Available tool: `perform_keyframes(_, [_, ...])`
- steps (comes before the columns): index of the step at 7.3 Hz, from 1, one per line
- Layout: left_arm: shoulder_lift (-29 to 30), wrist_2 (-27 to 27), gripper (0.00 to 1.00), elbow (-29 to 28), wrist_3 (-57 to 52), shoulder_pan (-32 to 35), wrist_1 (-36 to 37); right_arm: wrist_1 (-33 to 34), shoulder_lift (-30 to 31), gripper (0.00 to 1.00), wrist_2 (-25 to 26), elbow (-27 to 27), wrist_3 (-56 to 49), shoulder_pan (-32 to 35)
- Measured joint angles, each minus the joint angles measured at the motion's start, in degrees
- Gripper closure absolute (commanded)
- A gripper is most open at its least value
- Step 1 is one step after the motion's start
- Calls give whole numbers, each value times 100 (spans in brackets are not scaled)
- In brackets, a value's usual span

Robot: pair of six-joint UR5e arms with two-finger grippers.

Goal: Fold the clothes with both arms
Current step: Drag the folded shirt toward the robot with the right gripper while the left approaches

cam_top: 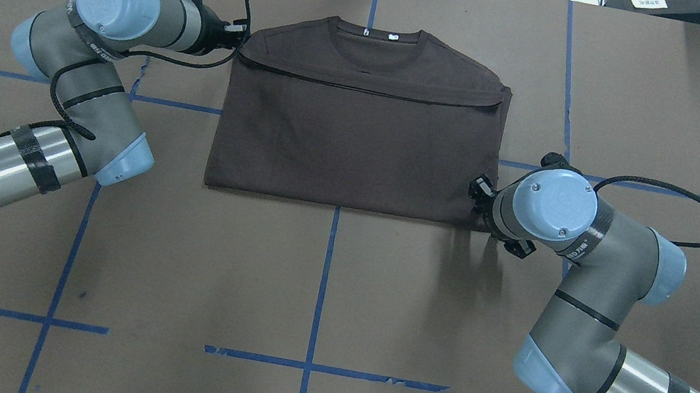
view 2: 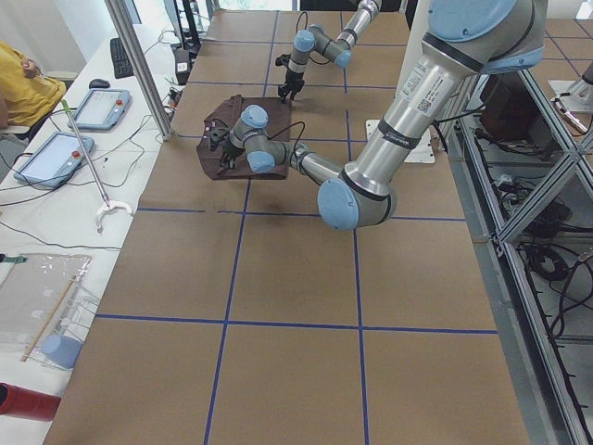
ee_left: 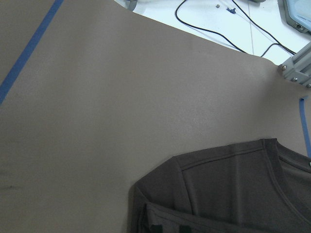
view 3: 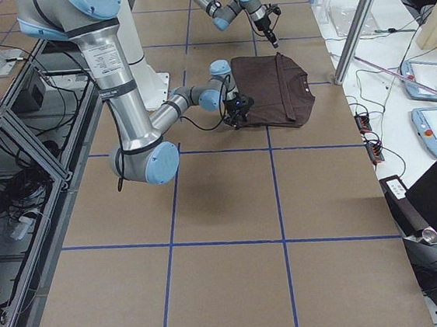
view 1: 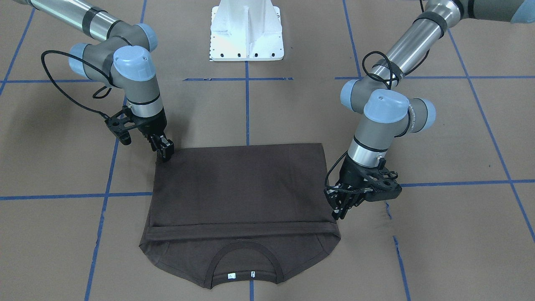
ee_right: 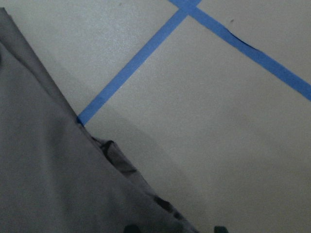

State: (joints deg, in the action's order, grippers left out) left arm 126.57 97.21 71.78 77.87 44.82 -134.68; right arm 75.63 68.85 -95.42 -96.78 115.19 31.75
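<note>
Surface (view 1: pixel 292 113): brown sheet with a grid of blue tape lines (view 1: pixel 246 108).

Left arm (view 1: pixel 388 113), right arm (view 1: pixel 133 71): each reaches in from its own side, wrist bent down over the garment's edge.

T-shirt (view 1: pixel 238 179): dark brown, flat at mid-surface between the two arms. Collar on the side away from the base block; lower half folded up, hem lying straight across just short of the collar.

Base block (view 1: pixel 246 31): white metal, well apart from the T-shirt.

Left hand (view 1: pixel 340 207): at the hem's corner on its side; it is not gripping.

Right hand (view 1: pixel 165 152): at the folded edge's corner on its side; its wrist view shows the fingertips apart, straddling the cloth's edge.

Neck tags (view 1: pixel 231 275): white, inside the collar.
</note>
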Motion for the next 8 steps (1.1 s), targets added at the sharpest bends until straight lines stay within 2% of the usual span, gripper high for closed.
perform_keyframes(5, [8, 0, 76, 37, 0, 0, 22, -1, 14, 100, 19, -130, 40, -18])
perform_keyframes(6, [7, 2, 76, 89, 2, -2, 28, 30, 72, 100, -2, -367, 78, -52])
perform_keyframes(7, [-10, 6, 76, 179, 38, -13, 34, 134, 254, 100, -30, -842, 193, -241])
perform_keyframes(8, [-35, 8, 76, 265, 108, -25, 38, 409, 604, 100, -50, -1610, 322, -643])
